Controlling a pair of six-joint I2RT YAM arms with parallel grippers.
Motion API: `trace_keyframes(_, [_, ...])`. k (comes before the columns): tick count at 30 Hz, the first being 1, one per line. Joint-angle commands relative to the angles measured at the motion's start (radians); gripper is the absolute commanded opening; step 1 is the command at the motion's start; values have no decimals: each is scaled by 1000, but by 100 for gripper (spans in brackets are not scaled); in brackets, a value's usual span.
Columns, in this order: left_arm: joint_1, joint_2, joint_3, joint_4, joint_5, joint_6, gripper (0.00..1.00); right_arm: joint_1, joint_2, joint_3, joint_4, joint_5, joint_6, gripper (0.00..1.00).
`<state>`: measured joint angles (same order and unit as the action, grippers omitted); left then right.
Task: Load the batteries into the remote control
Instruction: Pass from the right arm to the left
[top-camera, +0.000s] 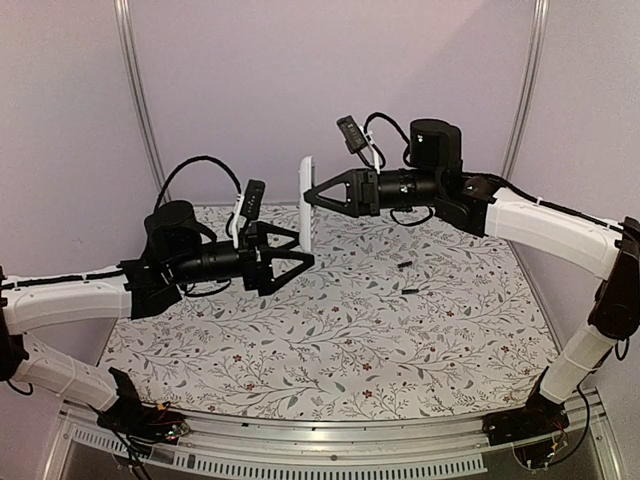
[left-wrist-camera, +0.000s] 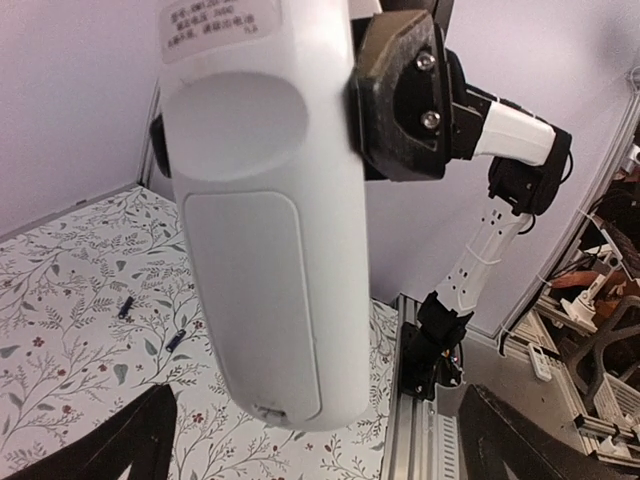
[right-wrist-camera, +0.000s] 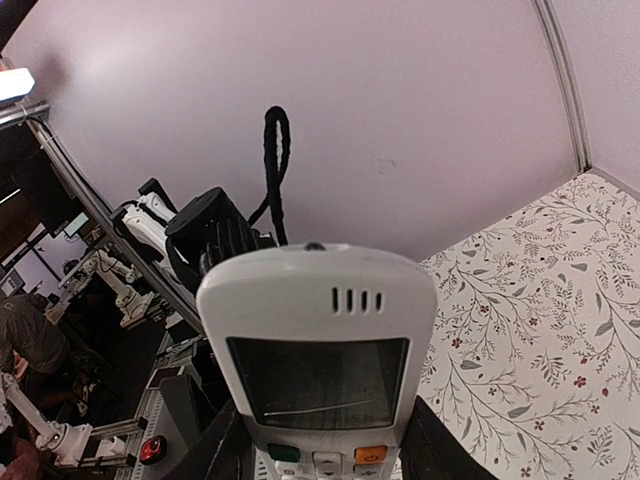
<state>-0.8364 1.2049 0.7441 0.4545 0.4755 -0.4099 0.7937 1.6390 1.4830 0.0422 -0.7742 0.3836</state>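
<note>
My right gripper is shut on the white remote control and holds it upright above the table. The right wrist view shows its dark display window and buttons between the fingers. In the left wrist view the remote control fills the middle, back side toward me, with its battery cover in place. My left gripper stands open, its fingers spread wide on either side of the remote's lower end without touching it. Two dark batteries lie on the cloth to the right, also visible as batteries.
A floral cloth covers the table. An aluminium rail runs along the near edge, with the arm bases bolted at its ends. Pale walls close the back and both sides.
</note>
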Motion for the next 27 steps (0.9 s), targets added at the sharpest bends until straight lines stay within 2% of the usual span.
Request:
trace_keyframes(1, [-34, 48, 53, 51, 15, 13, 100, 1, -30, -32, 169, -77, 99, 35])
trace_keyframes(5, [-40, 73, 73, 87, 21, -19, 99, 5, -27, -50, 216, -102, 128, 35])
trace_keyframes(7, [-41, 83, 77, 99, 23, -37, 95, 8, -27, -59, 231, -110, 132, 35])
trace_keyframes(11, [-41, 75, 54, 146, 2, -62, 79, 8, -28, -82, 268, -124, 148, 35])
trace_keyframes(14, [-41, 59, 36, 163, -34, -73, 74, 8, -29, -96, 288, -137, 155, 35])
trace_keyframes(22, [-40, 73, 66, 123, -44, -69, 48, 9, -25, -118, 339, -152, 191, 37])
trace_keyframes(24, [-40, 76, 70, 113, -48, -61, 36, 7, -28, -123, 339, -148, 194, 41])
trace_keyframes(25, [-40, 75, 72, 104, -58, -55, 32, 6, -31, -126, 338, -146, 198, 48])
trace_keyframes(27, [-40, 63, 76, 68, -90, -33, 27, -6, -37, -133, 334, -137, 209, 72])
